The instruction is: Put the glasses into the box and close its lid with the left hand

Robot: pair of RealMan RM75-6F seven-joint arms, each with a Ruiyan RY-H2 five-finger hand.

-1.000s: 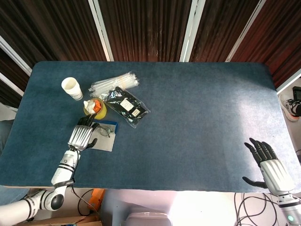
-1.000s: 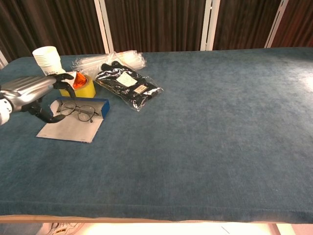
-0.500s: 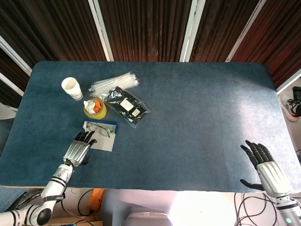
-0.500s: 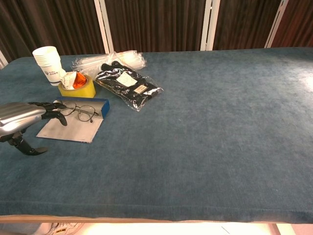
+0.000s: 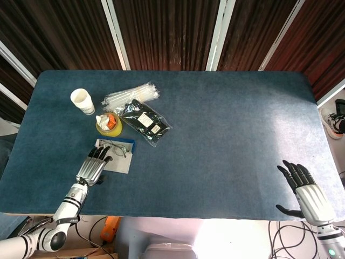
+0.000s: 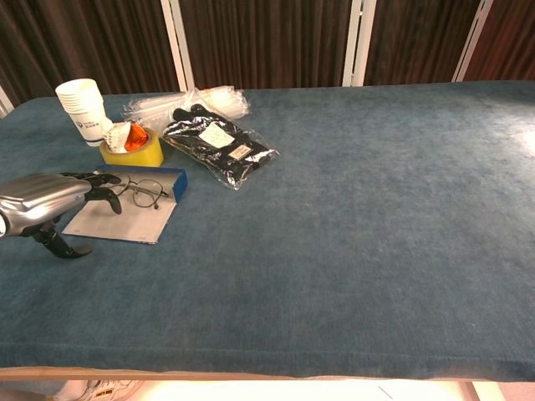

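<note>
The glasses (image 6: 140,192) (image 5: 116,148) lie unfolded on the open box, across its blue edge (image 6: 144,173) and its flat grey lid (image 6: 125,219) (image 5: 116,163). My left hand (image 5: 94,165) (image 6: 46,203) is low and open over the near-left part of the lid, fingers pointing toward the glasses, holding nothing. My right hand (image 5: 307,191) is held open above the table's near right corner, far from the box; it shows only in the head view.
Behind the box stand a yellow tape roll with an orange packet (image 6: 131,146), a stack of white paper cups (image 6: 80,107), a bag of clear straws (image 6: 188,104) and a black item in a plastic bag (image 6: 219,149). The blue table (image 6: 359,217) stretches right.
My left hand drew back from the glasses toward the near table edge, then came forward a little over the lid. The glasses and box stayed put. The right hand barely shifted.
</note>
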